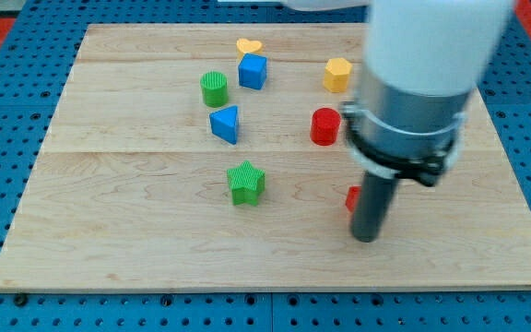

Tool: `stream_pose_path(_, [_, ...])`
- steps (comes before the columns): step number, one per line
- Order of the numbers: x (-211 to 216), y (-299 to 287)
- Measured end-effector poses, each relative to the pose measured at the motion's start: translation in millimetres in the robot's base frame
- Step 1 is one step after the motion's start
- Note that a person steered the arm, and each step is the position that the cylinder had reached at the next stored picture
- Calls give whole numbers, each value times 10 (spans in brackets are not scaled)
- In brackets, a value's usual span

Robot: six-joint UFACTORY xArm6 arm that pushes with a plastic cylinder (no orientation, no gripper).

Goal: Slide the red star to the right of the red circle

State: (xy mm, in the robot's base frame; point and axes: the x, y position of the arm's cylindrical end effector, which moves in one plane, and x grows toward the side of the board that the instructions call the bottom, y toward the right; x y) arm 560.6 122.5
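The red circle [324,126] stands right of the board's centre. The red star [351,197] is below it and mostly hidden behind my rod; only a small red edge shows at the rod's left side. My tip [366,239] rests on the board just below and right of the red star, touching or nearly touching it. The arm's large white and grey body covers the board's upper right.
A green star [246,182] lies left of centre. A blue triangle [225,124], green cylinder [214,88], blue cube [253,71], yellow heart [249,45] and yellow hexagon [337,74] sit toward the view's top. The wooden board [109,240] lies on a blue pegboard.
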Motion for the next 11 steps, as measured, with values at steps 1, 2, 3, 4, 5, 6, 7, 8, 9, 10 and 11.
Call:
stream_pose_path(1, [-465,74])
stream_pose_path(2, [-693,202])
stream_pose_path(3, [-340,-249])
stream_pose_path(4, [-605,-369])
stream_pose_path(5, [-794,255])
stream_pose_path(6, [-438,263])
stream_pose_path(7, [-662,-548])
stream_pose_path(8, [-1008,-576])
stream_pose_path(9, [-982,348])
stream_pose_path(10, [-825,400])
stream_pose_path(11, [-659,790])
